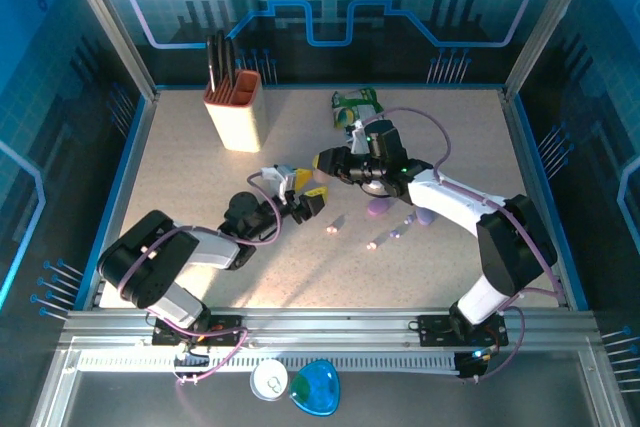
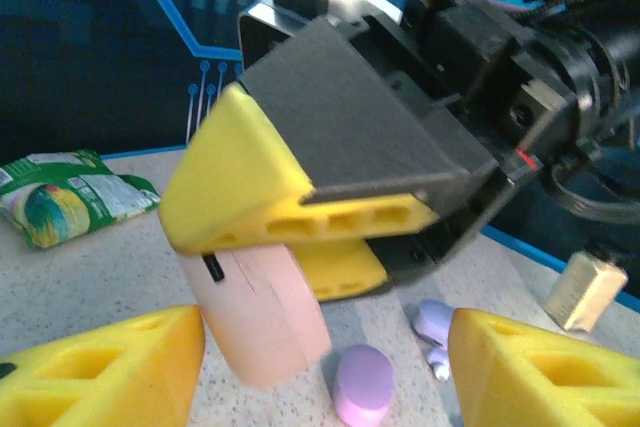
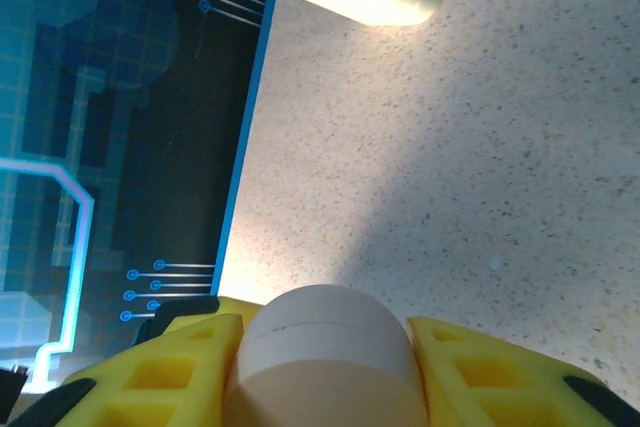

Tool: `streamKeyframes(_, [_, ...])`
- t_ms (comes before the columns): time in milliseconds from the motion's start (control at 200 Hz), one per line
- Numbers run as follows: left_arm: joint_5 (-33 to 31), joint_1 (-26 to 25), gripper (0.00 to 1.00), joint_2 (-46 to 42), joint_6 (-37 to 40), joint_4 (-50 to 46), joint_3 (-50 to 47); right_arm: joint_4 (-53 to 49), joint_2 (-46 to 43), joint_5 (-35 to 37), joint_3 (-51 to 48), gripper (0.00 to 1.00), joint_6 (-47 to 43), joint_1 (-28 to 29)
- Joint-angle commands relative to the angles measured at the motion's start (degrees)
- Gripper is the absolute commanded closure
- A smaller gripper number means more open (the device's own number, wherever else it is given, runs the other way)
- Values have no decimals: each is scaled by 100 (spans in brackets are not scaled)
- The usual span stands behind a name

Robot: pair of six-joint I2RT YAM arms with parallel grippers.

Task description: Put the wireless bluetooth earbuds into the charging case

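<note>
Holding a pale pink pebble-shaped plastic case [image 2: 262, 317] clenched in my right gripper [image 3: 327, 377], mid-frame on the left wrist view. My left gripper [image 2: 325, 357] is released, fingers flanking the case, gripping nothing. The tiny pale plastic earbuds [image 1: 372, 244] lie loose on the speckled beige table [image 1: 200, 167], just below centre overhead. Risk: a lopsided left pinch could twist the case free, or bump the rounded lilac plastic piece [image 2: 362, 385] underneath.
</note>
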Motion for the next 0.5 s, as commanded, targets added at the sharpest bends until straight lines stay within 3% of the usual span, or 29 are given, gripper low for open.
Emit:
streamKeyframes(0, [-357, -37, 41, 78, -10, 314, 183, 211, -209, -278, 53, 63, 78, 99])
streamKeyframes(160, [-495, -37, 44, 155, 101, 316, 288, 152, -292, -389, 63, 63, 56, 160])
streamKeyframes(495, [-265, -37, 81, 179, -33, 313, 389, 66, -476, -396, -7, 57, -70, 198])
